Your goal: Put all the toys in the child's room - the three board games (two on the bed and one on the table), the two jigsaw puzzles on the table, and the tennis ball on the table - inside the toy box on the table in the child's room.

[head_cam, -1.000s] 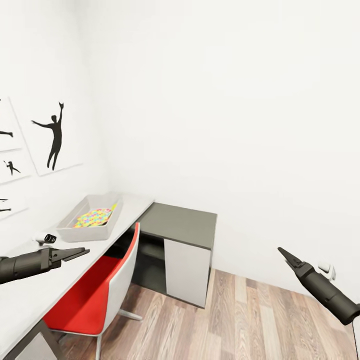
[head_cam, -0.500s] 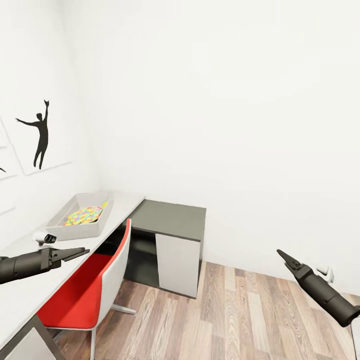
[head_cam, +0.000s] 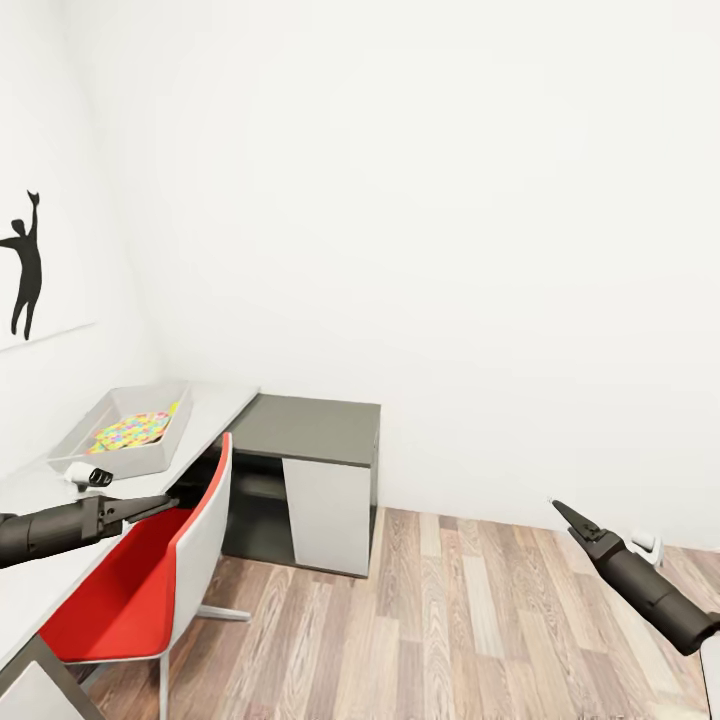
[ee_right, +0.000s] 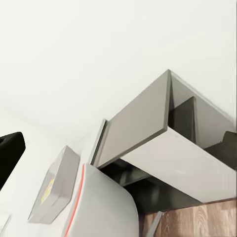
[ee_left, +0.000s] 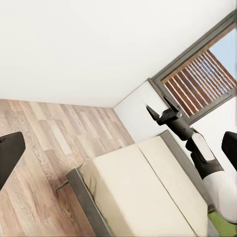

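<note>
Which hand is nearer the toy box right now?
Left. The left hand hangs just in front of the toy box, over the red chair. The right hand is far across the room above the wood floor.

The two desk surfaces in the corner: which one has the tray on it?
The pale grey table along the left wall carries the tray, which holds a colourful puzzle. The lower dark grey cabinet joined to its end does not.
</note>
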Available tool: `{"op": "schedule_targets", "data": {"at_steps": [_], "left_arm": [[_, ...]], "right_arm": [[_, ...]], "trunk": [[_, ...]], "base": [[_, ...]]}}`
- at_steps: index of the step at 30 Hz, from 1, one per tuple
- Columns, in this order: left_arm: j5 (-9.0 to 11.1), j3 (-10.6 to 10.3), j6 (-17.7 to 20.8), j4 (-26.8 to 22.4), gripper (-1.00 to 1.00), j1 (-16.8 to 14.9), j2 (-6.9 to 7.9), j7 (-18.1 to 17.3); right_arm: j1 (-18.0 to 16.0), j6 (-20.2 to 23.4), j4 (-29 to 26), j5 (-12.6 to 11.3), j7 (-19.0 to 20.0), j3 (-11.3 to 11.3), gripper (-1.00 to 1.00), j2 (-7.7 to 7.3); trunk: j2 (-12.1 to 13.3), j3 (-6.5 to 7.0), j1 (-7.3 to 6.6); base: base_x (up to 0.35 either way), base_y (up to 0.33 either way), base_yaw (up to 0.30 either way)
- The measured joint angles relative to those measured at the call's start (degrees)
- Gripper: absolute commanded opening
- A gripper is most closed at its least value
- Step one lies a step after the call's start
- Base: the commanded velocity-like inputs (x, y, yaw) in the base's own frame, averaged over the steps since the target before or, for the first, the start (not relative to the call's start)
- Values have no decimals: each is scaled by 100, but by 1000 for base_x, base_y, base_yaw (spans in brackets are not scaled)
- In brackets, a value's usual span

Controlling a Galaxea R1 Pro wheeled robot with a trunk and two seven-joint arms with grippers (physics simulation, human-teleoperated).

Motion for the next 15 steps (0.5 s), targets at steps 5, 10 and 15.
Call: {"op": "schedule_targets", "data": {"at_steps": [5,10,15], "left_arm": [[0,-1,0,1,100,0,0,1],[0,-2,0,1,100,0,-7,4],[0,-2,0,1,100,0,-9,7]], "right_arm": [[1,-33,12,5,-2,1,100,1],[1,-43,24,12,-5,128,100,-1],[1,-135,26,18,-9,229,100,-2]], "trunk": [[1,-22,0],[1,-29,-1],[1,-29,-1]], "base": [[-97,0,-247],[-84,0,-272],[-32,0,-276]]}}
